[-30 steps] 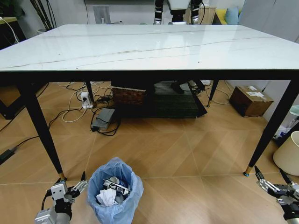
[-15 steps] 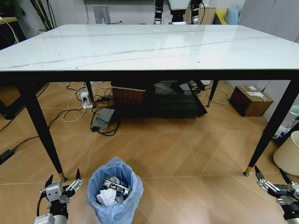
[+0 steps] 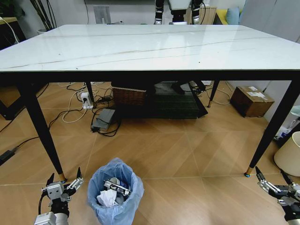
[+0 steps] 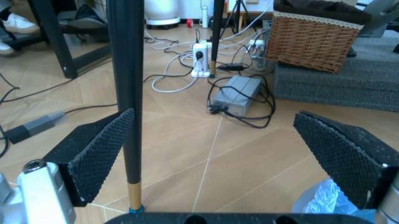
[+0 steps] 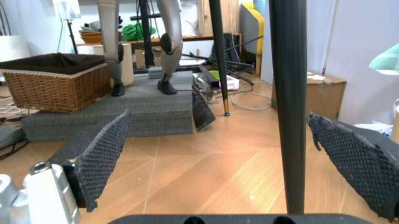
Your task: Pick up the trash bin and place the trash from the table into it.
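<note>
- Left tool (image 3: pixel 62 183): now drawn back left of the trash bin (image 3: pixel 115 193), fingers spread, empty.
- Trash bin: near floor, holds trash (image 3: pixel 112 191); surface (image 3: pixel 150 47) bare.
- Right tool (image 3: pixel 274 180): unmoved, open, empty.
- Task appears finished.

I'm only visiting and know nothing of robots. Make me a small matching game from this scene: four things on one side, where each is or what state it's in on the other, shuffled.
Things:
1. trash bin
2. left end effector
3. table
4. cardboard box

Places or states:
A. bare marble-look top
B. open, low beside the bin
C. on the floor, holding litter in a blue bag
D. on the floor near the table's far right leg

Pairs: 1-C, 2-B, 3-A, 4-D
</note>
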You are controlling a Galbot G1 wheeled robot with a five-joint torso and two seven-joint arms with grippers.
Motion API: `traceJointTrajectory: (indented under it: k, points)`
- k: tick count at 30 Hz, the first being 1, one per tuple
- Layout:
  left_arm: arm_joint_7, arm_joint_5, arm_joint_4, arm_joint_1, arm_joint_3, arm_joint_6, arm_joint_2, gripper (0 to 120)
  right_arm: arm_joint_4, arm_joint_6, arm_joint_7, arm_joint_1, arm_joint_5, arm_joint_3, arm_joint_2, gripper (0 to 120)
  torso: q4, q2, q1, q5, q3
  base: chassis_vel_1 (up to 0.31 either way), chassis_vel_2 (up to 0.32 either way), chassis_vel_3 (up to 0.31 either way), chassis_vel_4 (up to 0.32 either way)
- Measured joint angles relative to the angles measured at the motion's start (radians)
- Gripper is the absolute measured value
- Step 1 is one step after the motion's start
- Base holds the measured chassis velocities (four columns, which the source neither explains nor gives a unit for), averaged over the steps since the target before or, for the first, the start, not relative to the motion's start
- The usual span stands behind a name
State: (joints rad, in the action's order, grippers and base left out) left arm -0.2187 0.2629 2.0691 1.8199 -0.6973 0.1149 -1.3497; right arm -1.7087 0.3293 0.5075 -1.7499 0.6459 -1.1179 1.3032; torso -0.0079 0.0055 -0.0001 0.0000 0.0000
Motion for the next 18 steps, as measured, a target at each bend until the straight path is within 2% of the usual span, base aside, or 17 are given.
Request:
traceJointTrajectory:
  k: [18]
  points:
    - [0.0,0.002,0.0,0.001,0.001,-0.002,0.0,100,0.0,0.0,0.0,0.0,0.0,0.0,0.0,100,0.0,0.0,0.0,0.0,0.0,0.0,0.0,0.0,0.0]
